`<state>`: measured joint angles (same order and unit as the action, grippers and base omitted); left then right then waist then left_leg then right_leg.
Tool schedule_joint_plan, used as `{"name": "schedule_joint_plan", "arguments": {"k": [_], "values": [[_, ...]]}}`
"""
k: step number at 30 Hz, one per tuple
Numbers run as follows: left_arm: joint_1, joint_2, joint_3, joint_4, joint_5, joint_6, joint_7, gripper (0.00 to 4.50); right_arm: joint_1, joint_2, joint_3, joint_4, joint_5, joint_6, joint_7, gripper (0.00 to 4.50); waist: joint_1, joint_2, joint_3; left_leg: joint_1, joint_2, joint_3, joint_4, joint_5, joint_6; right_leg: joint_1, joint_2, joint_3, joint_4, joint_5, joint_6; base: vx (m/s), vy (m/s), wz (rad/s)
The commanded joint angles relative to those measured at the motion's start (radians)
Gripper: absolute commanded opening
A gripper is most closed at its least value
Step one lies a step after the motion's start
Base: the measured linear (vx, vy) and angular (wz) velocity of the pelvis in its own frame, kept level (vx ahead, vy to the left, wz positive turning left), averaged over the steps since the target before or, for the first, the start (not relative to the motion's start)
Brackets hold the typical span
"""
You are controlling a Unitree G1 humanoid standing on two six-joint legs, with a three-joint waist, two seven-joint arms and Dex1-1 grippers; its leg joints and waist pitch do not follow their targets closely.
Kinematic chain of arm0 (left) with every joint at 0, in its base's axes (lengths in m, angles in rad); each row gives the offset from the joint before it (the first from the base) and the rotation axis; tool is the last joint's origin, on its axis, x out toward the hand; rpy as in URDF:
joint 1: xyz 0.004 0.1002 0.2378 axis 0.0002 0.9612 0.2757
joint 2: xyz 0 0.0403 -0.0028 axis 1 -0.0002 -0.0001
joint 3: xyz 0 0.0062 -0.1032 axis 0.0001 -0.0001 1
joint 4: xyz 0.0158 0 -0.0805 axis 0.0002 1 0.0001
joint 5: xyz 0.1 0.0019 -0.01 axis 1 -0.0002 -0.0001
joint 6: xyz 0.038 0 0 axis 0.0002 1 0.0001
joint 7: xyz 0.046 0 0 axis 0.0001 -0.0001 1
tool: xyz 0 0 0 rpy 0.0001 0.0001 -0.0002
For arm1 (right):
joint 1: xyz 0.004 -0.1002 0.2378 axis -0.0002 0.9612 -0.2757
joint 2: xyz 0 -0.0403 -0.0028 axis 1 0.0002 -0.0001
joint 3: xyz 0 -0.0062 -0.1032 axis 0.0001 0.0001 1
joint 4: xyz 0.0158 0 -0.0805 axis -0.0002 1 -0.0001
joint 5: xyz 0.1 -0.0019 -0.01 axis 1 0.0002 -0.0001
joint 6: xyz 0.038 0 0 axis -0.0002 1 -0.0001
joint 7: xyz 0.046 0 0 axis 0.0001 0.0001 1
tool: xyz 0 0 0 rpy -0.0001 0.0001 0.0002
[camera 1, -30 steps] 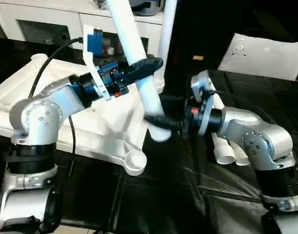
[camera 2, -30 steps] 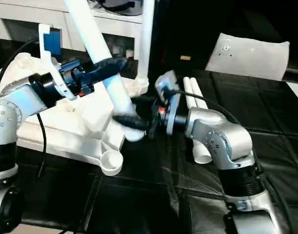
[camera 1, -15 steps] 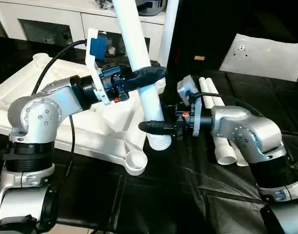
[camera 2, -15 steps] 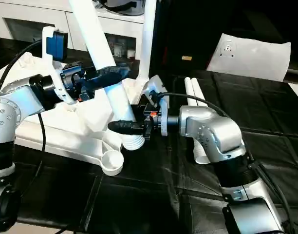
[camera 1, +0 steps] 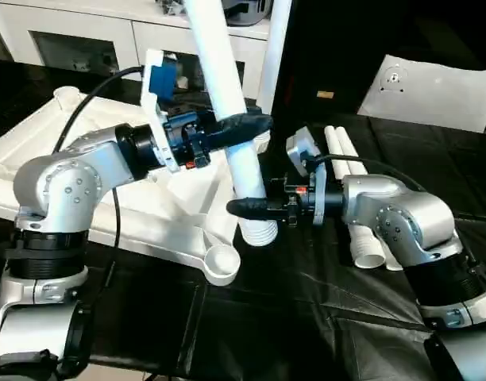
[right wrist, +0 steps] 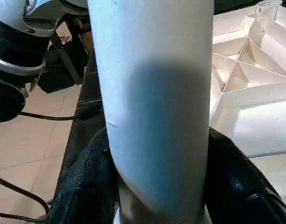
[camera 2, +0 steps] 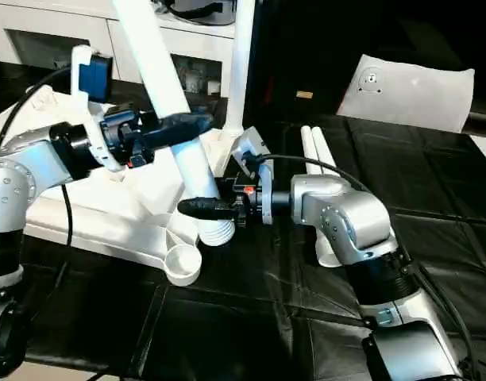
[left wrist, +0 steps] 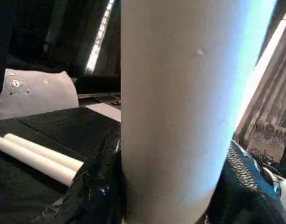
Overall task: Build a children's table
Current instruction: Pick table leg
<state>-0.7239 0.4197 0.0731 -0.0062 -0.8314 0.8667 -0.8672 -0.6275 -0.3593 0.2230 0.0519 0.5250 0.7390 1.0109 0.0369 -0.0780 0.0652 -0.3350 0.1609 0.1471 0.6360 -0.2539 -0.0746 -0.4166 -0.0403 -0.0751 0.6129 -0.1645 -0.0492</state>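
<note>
Leg [camera 1: 227, 103] clamped by left gripper [camera 1: 237, 125] and right gripper [camera 1: 251, 208]; threaded end hangs beside corner socket [camera 1: 220, 262], may misalign, cross-thread.

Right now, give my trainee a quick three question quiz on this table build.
1. True or false: both end effectors are on the same leg.
2. Which end effector is nearer the leg's ribbed end: A) left B) right?
3. How many spare legs lie on the black surface behind the right arm?

Key:
1. True; left grips it higher up, right has its fingers around it lower down.
2. B.
3. Two, side by side; another leg stands upright in the tabletop.
</note>
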Motion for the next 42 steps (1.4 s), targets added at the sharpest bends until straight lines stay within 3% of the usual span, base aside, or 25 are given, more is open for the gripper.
{"name": "schedule_joint_plan", "arguments": {"k": [1,2,3,8,14,23,24,29,38,39,41,42], "values": [[-0.009,-0.005,-0.017,-0.010,0.018,-0.020,0.008,1.84,0.006,0.000,-0.015,-0.001,-0.002,-0.004,-0.009,2.00,0.003,0.003,-0.072,-0.015,0.055,-0.008,-0.073,0.058,0.034,0.077,-0.098,0.064,-0.065,-0.276,-0.131,0.000,0.000,0.00],[-0.004,-0.008,-0.015,-0.011,0.023,-0.034,0.006,2.38,0.013,0.007,-0.018,-0.004,-0.002,-0.005,-0.017,1.99,0.003,0.003,-0.072,-0.016,0.056,-0.008,-0.073,0.059,0.034,0.077,-0.098,0.064,-0.065,-0.275,-0.131,0.000,0.000,0.00],[0.002,-0.015,-0.004,-0.015,0.016,-0.027,0.020,2.52,0.024,0.014,-0.020,-0.011,-0.002,-0.006,-0.028,1.98,0.003,0.007,-0.072,-0.016,0.055,-0.008,-0.073,0.057,0.033,0.077,-0.097,0.064,-0.065,-0.274,-0.131,0.000,0.000,0.00],[0.021,-0.022,0.005,-0.037,0.004,-0.016,0.034,2.84,0.042,0.030,-0.032,-0.025,0.002,-0.013,-0.058,1.96,0.002,0.011,-0.073,-0.015,0.056,-0.009,-0.073,0.049,0.025,0.078,-0.098,0.064,-0.065,-0.263,-0.139,0.000,0.000,0.00],[0.143,-0.066,-0.014,-0.153,0.086,-0.099,0.145,3.38,0.116,0.103,-0.084,-0.075,-0.006,-0.056,-0.187,1.96,-0.001,0.008,-0.071,-0.016,0.058,-0.008,-0.076,0.043,0.019,0.077,-0.097,0.064,-0.068,-0.264,-0.137,0.000,0.000,0.00],[0.245,-0.169,-0.052,-0.263,0.199,-0.158,0.366,3.41,0.173,0.174,-0.109,-0.129,-0.008,-0.086,-0.288,1.95,-0.002,0.005,-0.069,-0.018,0.058,-0.010,-0.078,0.014,0.023,0.074,-0.095,0.062,-0.078,-0.334,-0.094,0.000,0.000,0.00],[0.274,-0.182,-0.085,-0.280,0.261,-0.174,0.418,3.41,0.178,0.189,-0.107,-0.132,-0.015,-0.101,-0.311,1.95,-0.001,0.013,-0.068,-0.017,0.057,-0.011,-0.078,0.007,0.023,0.072,-0.093,0.062,-0.078,-0.346,-0.083,0.000,0.000,0.00],[0.320,-0.252,-0.090,-0.301,0.299,-0.212,0.511,3.41,0.190,0.211,-0.099,-0.135,-0.037,-0.127,-0.343,1.95,-0.004,0.004,-0.067,-0.020,0.053,-0.010,-0.077,-0.006,0.028,0.071,-0.091,0.060,-0.090,-0.382,-0.054,0.000,0.000,0.00],[0.364,-0.343,-0.100,-0.359,0.329,-0.254,0.617,3.06,0.189,0.228,-0.094,-0.112,-0.072,-0.161,-0.387,1.95,-0.005,-0.003,-0.069,-0.023,0.055,-0.012,-0.076,0.006,0.043,0.069,-0.092,0.059,-0.086,-0.358,-0.046,0.000,0.000,0.00],[0.368,-0.348,-0.102,-0.362,0.333,-0.257,0.620,3.06,0.188,0.229,-0.095,-0.108,-0.074,-0.164,-0.389,1.95,-0.006,-0.008,-0.068,-0.022,0.054,-0.011,-0.076,0.001,0.046,0.067,-0.090,0.058,-0.088,-0.369,-0.039,0.000,0.000,0.00],[0.370,-0.350,-0.107,-0.364,0.338,-0.261,0.623,3.06,0.187,0.231,-0.098,-0.104,-0.077,-0.168,-0.390,1.95,-0.005,-0.005,-0.067,-0.021,0.053,-0.011,-0.076,-0.004,0.047,0.065,-0.091,0.057,-0.091,-0.388,-0.028,0.000,0.000,0.00],[0.372,-0.351,-0.110,-0.364,0.338,-0.263,0.622,3.06,0.186,0.232,-0.099,-0.100,-0.079,-0.169,-0.390,1.95,-0.006,-0.013,-0.067,-0.022,0.053,-0.011,-0.076,-0.003,0.049,0.065,-0.091,0.057,-0.091,-0.395,-0.019,0.000,0.000,0.00]]}}
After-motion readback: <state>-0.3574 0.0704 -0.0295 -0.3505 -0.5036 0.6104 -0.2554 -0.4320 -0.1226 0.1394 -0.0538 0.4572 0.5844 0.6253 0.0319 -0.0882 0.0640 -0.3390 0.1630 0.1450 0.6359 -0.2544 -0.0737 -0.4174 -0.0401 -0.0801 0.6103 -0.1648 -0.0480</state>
